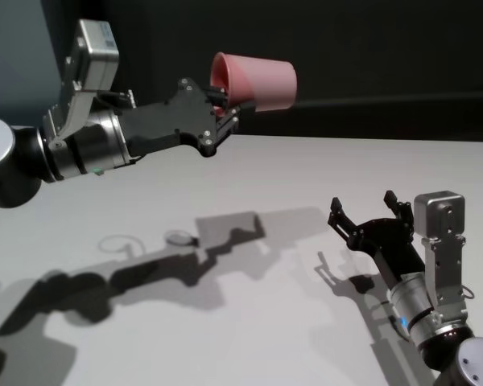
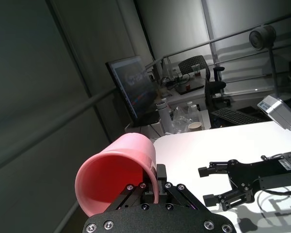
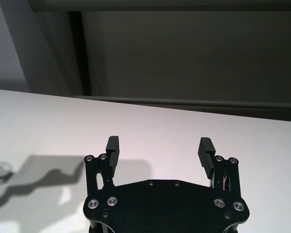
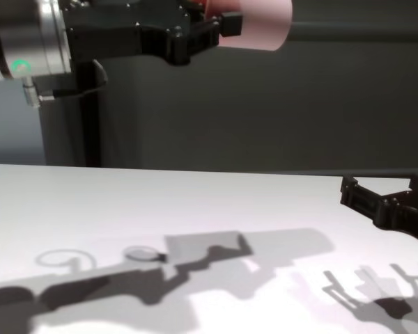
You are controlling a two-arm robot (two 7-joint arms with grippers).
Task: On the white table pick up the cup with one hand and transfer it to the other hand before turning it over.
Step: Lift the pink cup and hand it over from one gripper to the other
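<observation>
The salmon-pink cup (image 1: 258, 81) hangs on its side high above the white table (image 1: 306, 177), mouth toward the left arm. My left gripper (image 1: 228, 108), on the arm with the green light, is shut on the cup's rim (image 2: 153, 179), one finger inside the mouth and one outside. The chest view shows the same cup (image 4: 261, 24) and left gripper (image 4: 219, 28) at the top. Low at the table's right, my right gripper (image 1: 369, 211) stands open and empty, well below and to the right of the cup. The right wrist view shows my right gripper (image 3: 160, 151) with nothing between its fingertips (image 3: 113, 144).
Shadows of both arms and the cup fall across the table (image 4: 90, 202). A dark wall (image 1: 370, 48) runs behind the table's far edge. In the left wrist view, desks, a monitor (image 2: 131, 90) and office chairs stand far off beyond the table.
</observation>
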